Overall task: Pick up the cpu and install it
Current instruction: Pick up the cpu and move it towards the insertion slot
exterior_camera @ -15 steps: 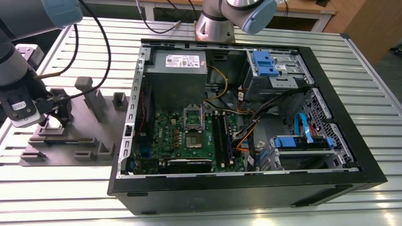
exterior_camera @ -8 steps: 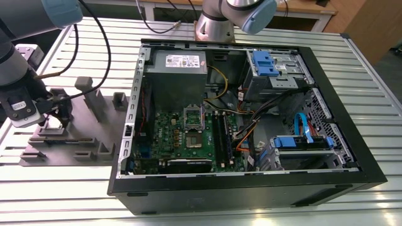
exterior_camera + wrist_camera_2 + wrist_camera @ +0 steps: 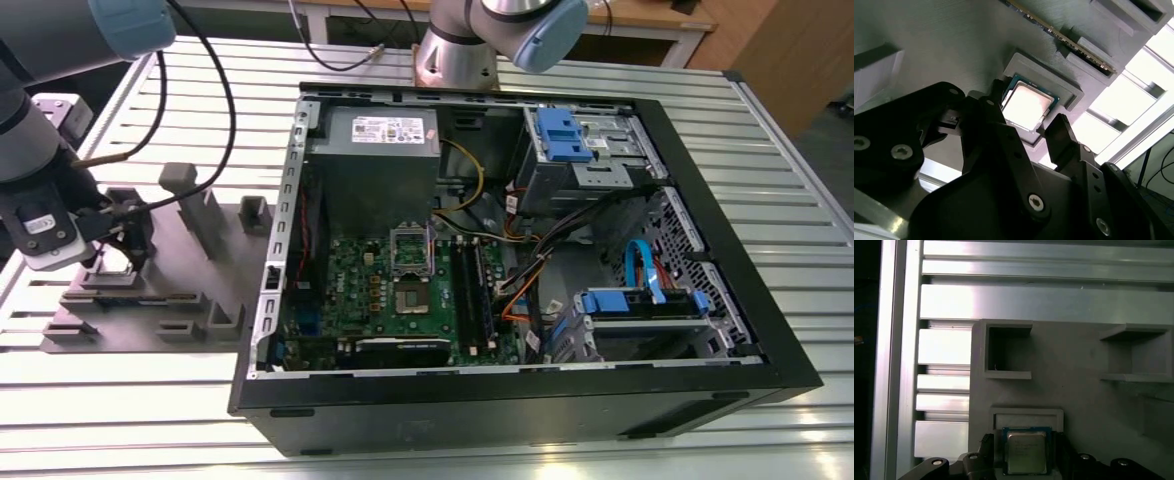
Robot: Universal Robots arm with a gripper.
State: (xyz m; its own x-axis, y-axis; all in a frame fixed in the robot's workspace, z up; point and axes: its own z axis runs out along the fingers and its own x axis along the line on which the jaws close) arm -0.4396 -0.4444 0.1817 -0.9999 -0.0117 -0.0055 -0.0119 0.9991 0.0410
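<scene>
**Operator:** Report gripper position.

**Arm:** My gripper (image 3: 114, 240) is low over the grey holder block (image 3: 160, 305). The block lies on the slatted metal table (image 3: 747, 140), to the exterior view's left of the open computer case (image 3: 507, 405).

**Operator:** Locate the cpu.

**Arm:** In both wrist views the cpu (image 3: 1026, 105) (image 3: 1026, 452) lies flat in a shallow square pocket of the holder block (image 3: 1079, 390), with its silvery top facing up. It is well apart from the case and directly between my fingers (image 3: 985, 115).

**Operator:** State jaw condition.

**Arm:** My jaws are spread a little wider than the chip. In the first wrist view, one finger (image 3: 987, 442) stands at each of two opposite edges, with a narrow gap on both sides. Nothing is clamped, and the chip rests on the holder alone. The gripper (image 3: 1026, 125) (image 3: 1024, 452) is centred on the pocket.

**Operator:** Report the installation site.

**Arm:** The green motherboard (image 3: 354, 290) lies on the floor of the case. The socket (image 3: 410, 297) is near the middle of the board, beside the dark memory slots (image 3: 467, 285).
</scene>
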